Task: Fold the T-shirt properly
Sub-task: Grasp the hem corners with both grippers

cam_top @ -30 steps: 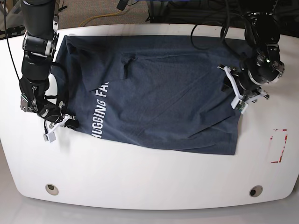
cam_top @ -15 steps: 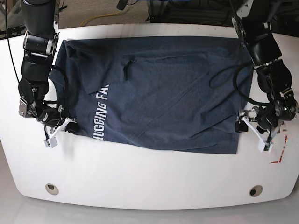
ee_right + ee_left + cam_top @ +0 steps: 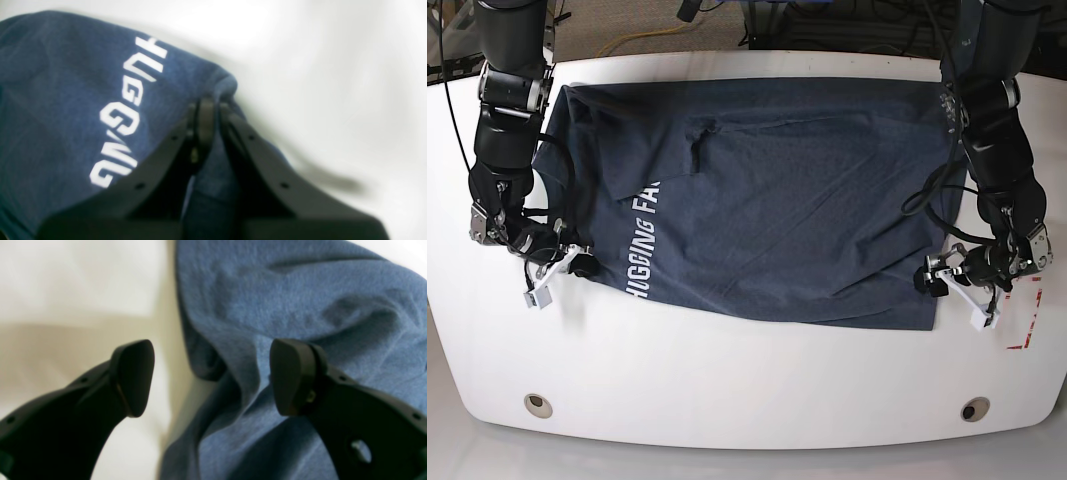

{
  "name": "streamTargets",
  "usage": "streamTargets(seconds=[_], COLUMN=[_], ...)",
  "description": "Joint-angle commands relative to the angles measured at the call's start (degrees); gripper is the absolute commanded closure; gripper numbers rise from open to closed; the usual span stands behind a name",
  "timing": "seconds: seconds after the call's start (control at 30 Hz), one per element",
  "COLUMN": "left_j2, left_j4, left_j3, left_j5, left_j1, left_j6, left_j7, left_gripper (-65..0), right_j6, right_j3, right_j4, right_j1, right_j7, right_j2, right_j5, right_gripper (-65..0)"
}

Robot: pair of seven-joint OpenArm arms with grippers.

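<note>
**T-shirt, one, part-folded; two grippers at its near corners**

Item 1. T-shirt [image 3: 767,200], dark slate-blue heathered cloth, count: one. It lay spread across the white table [image 3: 747,385], its white block lettering [image 3: 640,240] running up the side nearest the right arm. A short dark crease [image 3: 699,145] showed in the upper cloth.

Item 2. Left gripper [image 3: 957,295], count: one. Compared with one second earlier, this arm had travelled from the far right edge of the shirt down to the near right corner, and its jaws had spread from partly closed to wide apart. In the wrist view the two black fingers [image 3: 133,376] stood well separated; a raised fold of cloth edge lay between them, nearer the right-hand pad, with bare table under the left-hand pad. Nothing was gripped. Judgement: the earlier hold was let go and the gripper was placed to take the corner hem afresh.

Item 3. Right gripper [image 3: 552,275], count: one. Position little altered over the same second. In the wrist view its fingers [image 3: 205,123] were pressed together on a bunched edge of the shirt, the lettering [image 3: 128,113] lying just to their left and bare table to their right.

Judgement on progress: one corner pinned, the other awaiting a grasp; a paired lift for the next fold looked near.
</note>
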Motion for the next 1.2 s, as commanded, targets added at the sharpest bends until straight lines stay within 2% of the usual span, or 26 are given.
streamTargets(seconds=[0.0,0.37,0.57,0.6,0.7,0.83,0.9,1.0,1.07,1.17], left_j2=[-0.79,-0.44,2.28,2.37,2.72,3.69,3.60,3.51,3.43,2.11], left_j4=[-1.21,-11.14,-11.84,-12.02,-12.28,-12.28,-12.28,-11.76,-11.76,-11.67], left_j3=[-0.02,0.07,-0.02,0.07,-0.02,-0.02,-0.02,-0.02,-0.02,-0.02], left_j5=[-1.00,-1.09,-1.09,-1.09,-1.09,-0.83,-0.74,-1.00,-1.00,-1.09], left_j1=[-2.07,-3.57,-3.57,-3.57,-3.57,-3.30,-3.21,-3.21,-3.21,-3.48], left_j6=[0.01,-0.25,-0.34,-0.34,0.01,0.19,0.36,4.14,8.10,11.00], left_j7=[-1.93,-5.18,-5.10,-5.10,-5.45,-8.79,-9.58,-9.40,-8.52,-6.77], left_gripper=[-51.0,-51.1,-50.3,-48.1,-35.8,-9.4,-0.3,0.0,0.0,0.0], right_j6=[0.58,0.58,0.58,0.58,0.58,0.58,0.58,0.58,0.58,0.58], right_j3=[0.37,0.46,0.46,0.46,0.46,0.46,0.46,0.46,0.46,0.46], right_j4=[1.07,1.07,1.07,1.07,1.07,1.07,1.07,1.25,3.18,7.40], right_j1=[1.83,1.31,1.13,1.13,1.13,1.13,1.13,1.13,0.95,-0.45], right_j7=[1.15,1.15,1.15,1.15,1.15,1.15,1.15,0.88,0.80,0.36], right_j2=[1.16,1.16,1.16,1.07,0.37,0.28,0.28,0.20,0.11,0.11], right_j5=[1.34,1.43,1.43,1.43,1.43,1.43,1.43,1.43,1.43,1.43], right_gripper=[0.0,0.0,0.0,0.0,0.0,0.0,0.0,0.0,0.0,0.0])
